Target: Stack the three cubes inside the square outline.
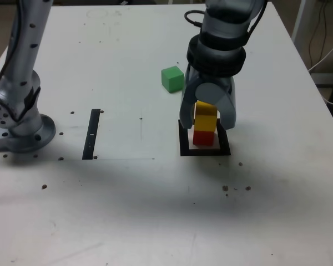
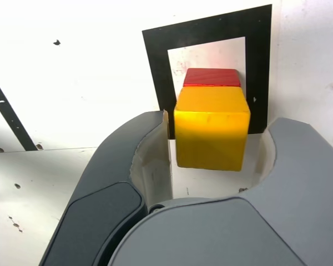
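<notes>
Yellow cube (image 1: 205, 117) sits on the red cube (image 1: 204, 137) inside the square outline (image 1: 184, 145), between the claw's fingers.
The claw (image 1: 208, 117) is open, its fingers flanking the yellow cube with a gap on each side in the wrist view; the green cube (image 1: 172, 78) lies on the table (image 1: 127, 210) behind the claw, toward the exterior view's left.

Fingers (image 2: 150, 160) flank the yellow cube (image 1: 205, 117), slim gaps either side, green cube (image 1: 172, 78) near behind

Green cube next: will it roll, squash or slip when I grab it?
The green cube has flat faces, so it will probably sit still rather than roll. It looks solid, likely rigid. Its matte sides should grip acceptably between the gripper jaws, now open around the yellow cube.
</notes>
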